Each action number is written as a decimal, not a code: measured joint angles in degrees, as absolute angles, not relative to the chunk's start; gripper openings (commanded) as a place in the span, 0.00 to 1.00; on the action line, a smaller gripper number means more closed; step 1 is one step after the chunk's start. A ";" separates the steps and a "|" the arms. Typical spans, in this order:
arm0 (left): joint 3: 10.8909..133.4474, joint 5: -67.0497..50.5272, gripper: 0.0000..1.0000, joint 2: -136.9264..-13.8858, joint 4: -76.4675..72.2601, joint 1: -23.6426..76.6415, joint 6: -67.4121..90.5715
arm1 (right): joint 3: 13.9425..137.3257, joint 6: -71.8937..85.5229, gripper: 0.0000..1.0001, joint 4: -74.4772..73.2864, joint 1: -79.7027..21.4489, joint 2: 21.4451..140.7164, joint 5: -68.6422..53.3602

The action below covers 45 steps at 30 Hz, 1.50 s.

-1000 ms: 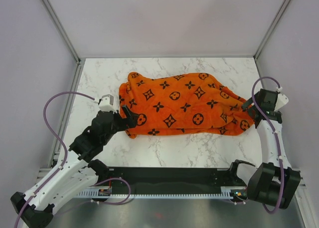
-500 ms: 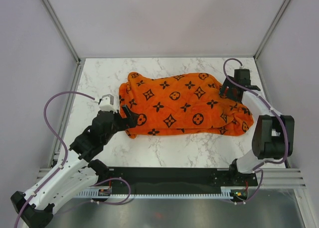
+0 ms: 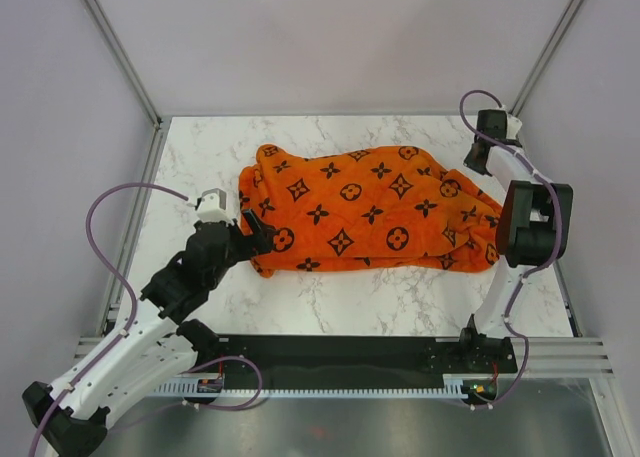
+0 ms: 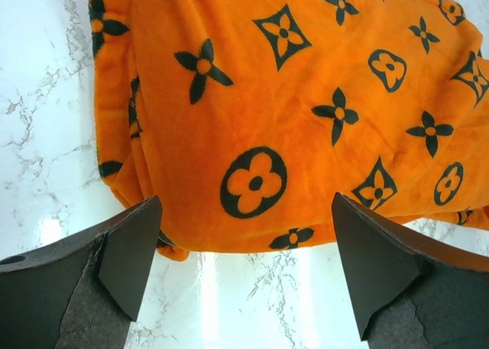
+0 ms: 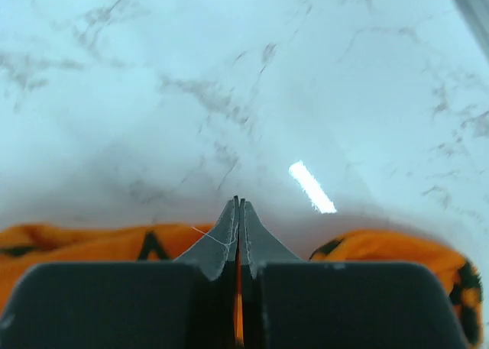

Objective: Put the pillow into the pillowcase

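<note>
A: I see the pillowcase (image 3: 370, 212), but where is the pillow?

B: The pillowcase lies across the middle of the surface (image 3: 200, 157), its long side running from 9 to 3 o'clock. No view shows the pillow. The pillowcase looks flat and slack, so I judge that the pillow is not inside.

A: Why does the left pincer (image 4: 246, 198) stand at the 8 o'clock corner?

B: Its jaws are wide apart and hold nothing. In the wrist view the folded end of the pillowcase lies between them. I think it is placed there to take or to tidy that end.

A: And the right pincer (image 5: 238, 202)?

B: It is at the 2 o'clock corner of the pillowcase, held low over the surface. The fingers are pressed together and point over bare marble. A thin orange line shows low in the slit between them. I cannot tell whether that is pinched fabric or fabric seen behind.

A: Is something else unclear?

B: Yes, the opening. The 3 o'clock end is wrinkled and partly behind the right arm, so I cannot say which end is open.
</note>
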<state>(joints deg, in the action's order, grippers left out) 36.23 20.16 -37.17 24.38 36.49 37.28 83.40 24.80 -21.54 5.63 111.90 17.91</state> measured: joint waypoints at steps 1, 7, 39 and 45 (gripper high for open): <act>36.14 20.78 1.00 -37.23 24.38 36.49 37.28 | 85.06 25.26 0.00 -21.80 6.72 113.21 17.96; 34.39 23.27 1.00 -37.36 24.34 35.22 37.78 | 86.26 27.53 0.03 -23.38 11.79 113.10 20.16; 23.09 18.83 1.00 -0.30 23.66 28.99 38.13 | 32.69 28.77 0.98 -7.29 8.21 34.33 -5.93; 21.30 17.80 1.00 -0.34 24.01 28.99 38.13 | 32.27 28.23 0.98 -7.49 8.21 36.32 -6.26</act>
